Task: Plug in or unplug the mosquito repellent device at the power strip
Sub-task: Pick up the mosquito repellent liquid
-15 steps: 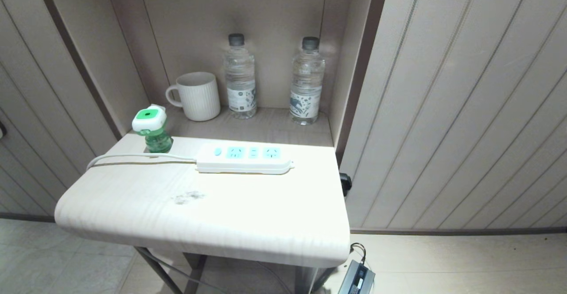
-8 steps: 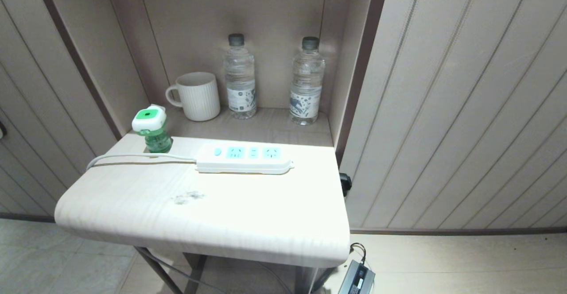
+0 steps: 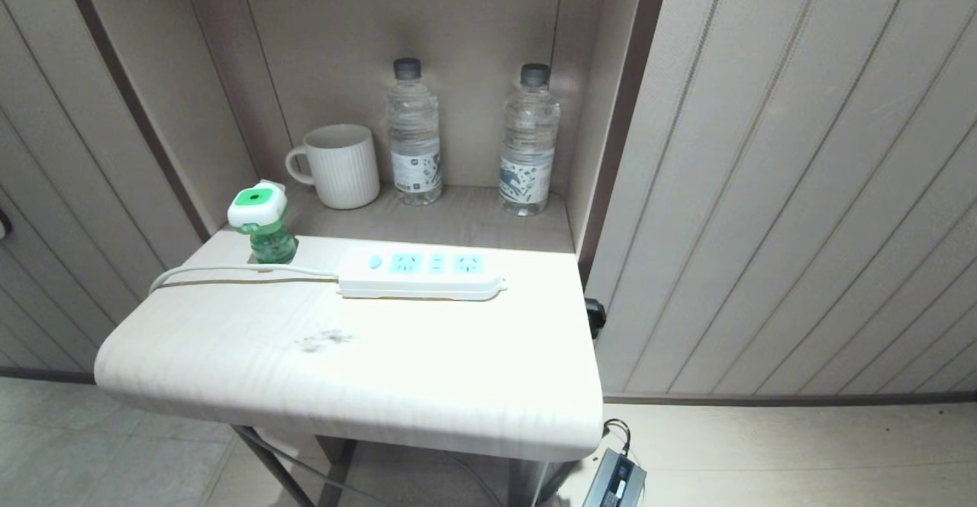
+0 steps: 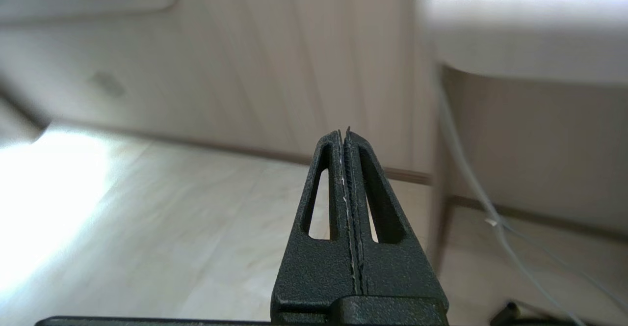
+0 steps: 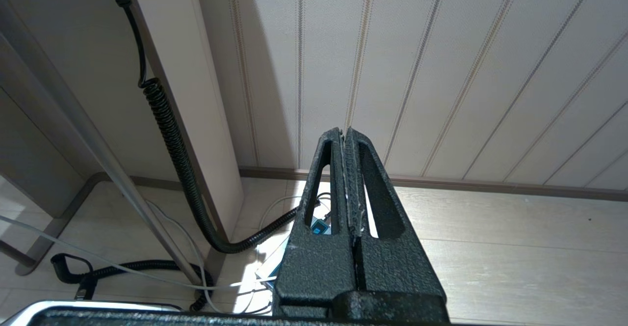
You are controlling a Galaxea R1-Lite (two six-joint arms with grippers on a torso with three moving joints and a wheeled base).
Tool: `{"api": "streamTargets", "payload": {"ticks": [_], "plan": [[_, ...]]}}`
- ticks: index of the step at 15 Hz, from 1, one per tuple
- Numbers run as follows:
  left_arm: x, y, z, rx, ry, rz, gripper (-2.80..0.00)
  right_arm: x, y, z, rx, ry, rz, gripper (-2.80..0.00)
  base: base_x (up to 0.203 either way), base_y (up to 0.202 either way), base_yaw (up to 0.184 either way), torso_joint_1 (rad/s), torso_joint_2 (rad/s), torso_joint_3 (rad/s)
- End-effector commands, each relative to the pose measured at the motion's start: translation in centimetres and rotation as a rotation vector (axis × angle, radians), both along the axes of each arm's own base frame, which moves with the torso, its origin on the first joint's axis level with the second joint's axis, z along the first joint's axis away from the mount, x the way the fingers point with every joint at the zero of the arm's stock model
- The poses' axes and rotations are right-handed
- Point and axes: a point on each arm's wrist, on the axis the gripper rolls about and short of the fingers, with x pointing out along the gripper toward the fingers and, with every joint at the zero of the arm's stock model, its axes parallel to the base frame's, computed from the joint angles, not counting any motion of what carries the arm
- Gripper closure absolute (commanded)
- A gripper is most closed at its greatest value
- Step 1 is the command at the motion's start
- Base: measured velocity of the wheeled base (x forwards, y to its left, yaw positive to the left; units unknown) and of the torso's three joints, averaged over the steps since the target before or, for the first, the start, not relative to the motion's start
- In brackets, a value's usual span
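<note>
Left gripper closed, below table; bottle labels unreadable.

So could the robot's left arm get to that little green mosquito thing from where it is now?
Probably yes. The mosquito repellent device stands in the open at the table's back left corner, nothing in front or above. The left gripper is shut, down beside the table, so it must rise and open first.

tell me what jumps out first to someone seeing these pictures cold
The bright green mosquito repellent device stands upright at the table's back left corner, apart from the white power strip lying mid-table with its sockets empty. Behind them in the alcove stand a cream mug and two water bottles. Neither arm is over the table: the left end effector and right end effector hang shut near the floor.
</note>
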Motion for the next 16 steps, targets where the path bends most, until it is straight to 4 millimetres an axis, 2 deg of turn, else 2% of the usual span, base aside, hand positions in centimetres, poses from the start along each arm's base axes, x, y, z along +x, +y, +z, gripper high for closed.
{"api": "streamTargets", "payload": {"ticks": [1, 3, 4, 16], "plan": [[-0.7, -0.3, -0.2, 0.009, -0.049, -0.107, 0.0, 0.0, 0.0, 0.0, -0.001, 0.001, 0.001, 0.0, 0.0, 0.0, 0.0, 0.0, 0.0, 0.0], [-0.7, -0.6, -0.6, -0.097, -0.035, -0.257, 0.0, 0.0, 0.0, 0.0, 0.0, 0.001, 0.001, 0.0, 0.0, 0.0, 0.0, 0.0, 0.0, 0.0], [-0.4, -0.8, -1.4, -0.133, -0.002, -0.325, 0.0, 0.0, 0.0, 0.0, 0.0, 0.002, 0.0, 0.0, 0.0, 0.0, 0.0, 0.0, 0.0, 0.0], [-0.5, -0.8, -1.4, -0.115, -0.001, -0.338, 0.0, 0.0, 0.0, 0.0, -0.004, -0.003, 0.002, 0.0, 0.0, 0.0, 0.0, 0.0, 0.0, 0.0]]}}
